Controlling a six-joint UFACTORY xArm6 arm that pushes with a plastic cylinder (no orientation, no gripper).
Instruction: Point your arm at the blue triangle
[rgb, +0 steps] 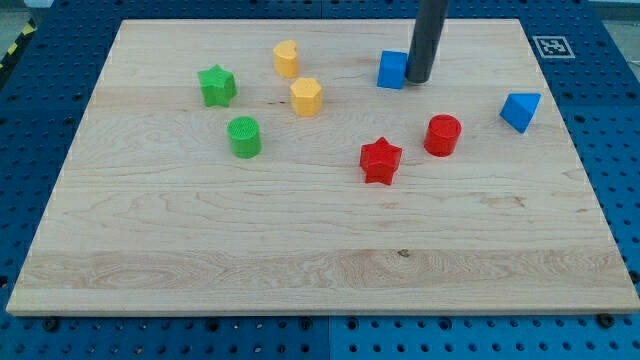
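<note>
The blue triangle (520, 110) lies near the board's right edge. My tip (418, 80) stands at the view's top centre, touching the right side of a blue cube (392, 70). The tip is well to the left of the blue triangle and slightly higher in the view. The rod rises out of the view's top.
A red cylinder (442, 135) and a red star (380, 160) lie between centre and the triangle. Two yellow blocks (287, 59) (306, 97), a green star (216, 86) and a green cylinder (244, 137) lie on the left half. The wooden board (300, 260) rests on a blue pegboard.
</note>
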